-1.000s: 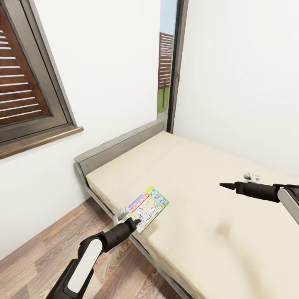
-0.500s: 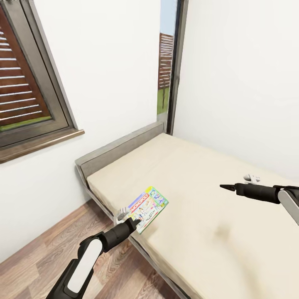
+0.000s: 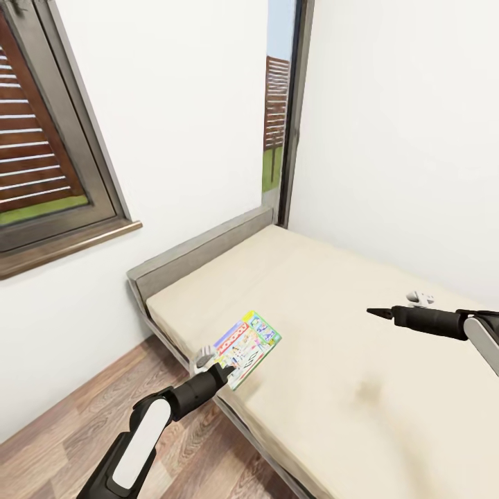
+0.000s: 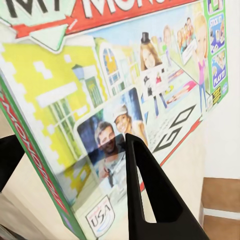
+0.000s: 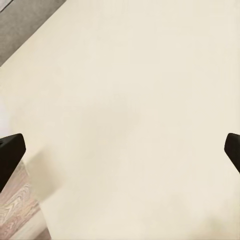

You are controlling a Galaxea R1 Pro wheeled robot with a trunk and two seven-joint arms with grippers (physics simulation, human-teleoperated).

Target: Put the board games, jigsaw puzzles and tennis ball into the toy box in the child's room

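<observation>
A colourful Monopoly board game (image 3: 248, 344) hangs tilted over the near edge of the bed (image 3: 326, 291). My left gripper (image 3: 223, 372) is shut on its near corner. In the left wrist view the box lid (image 4: 115, 85) sits close up, with one black finger (image 4: 150, 200) lying across its printed face and the other finger (image 4: 9, 157) at its edge. Over the mattress at the right my right gripper (image 3: 376, 312) hovers open with nothing in it. In the right wrist view its fingertips (image 5: 10, 150) stand wide apart above bare cream bedding.
The bed has a grey headboard (image 3: 201, 246) against the white wall. A dark-framed window with slats (image 3: 41, 159) is at the left, and a narrow glass strip (image 3: 276, 104) stands in the corner. Wood floor (image 3: 76, 416) runs along the bed's left side.
The whole view has drifted a little: window, wall and bed slid slightly as the camera moved. Both arms and the held board game keep their places in the picture.
</observation>
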